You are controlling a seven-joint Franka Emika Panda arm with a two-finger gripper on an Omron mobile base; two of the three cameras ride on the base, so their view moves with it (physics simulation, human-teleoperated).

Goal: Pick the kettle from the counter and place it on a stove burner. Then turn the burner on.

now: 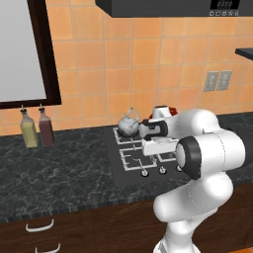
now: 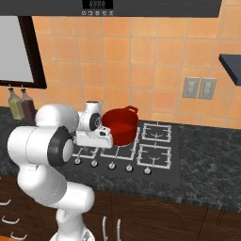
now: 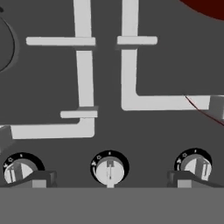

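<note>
Kettle (image 1: pixel 129 125) on rear burner (image 1: pixel 124 135) — tool (image 3: pixel 110 179) (spread) above knobs (image 3: pixel 109 169).

both base views flank the cooktop (image 1: pixel 129 163); hand view looks closely down onto it.

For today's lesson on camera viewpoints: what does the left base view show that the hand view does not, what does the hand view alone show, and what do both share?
Left base view alone: the small rounded silver-grey kettle on a rear pale-grey wire burner grate, two glass bottles on the dark marbled counter, and the orange tiled wall.

Hand view alone: the dial markings around the round silver knobs and the hand's dark fingertips.

Shared: the black cooktop, grates and knobs.
</note>
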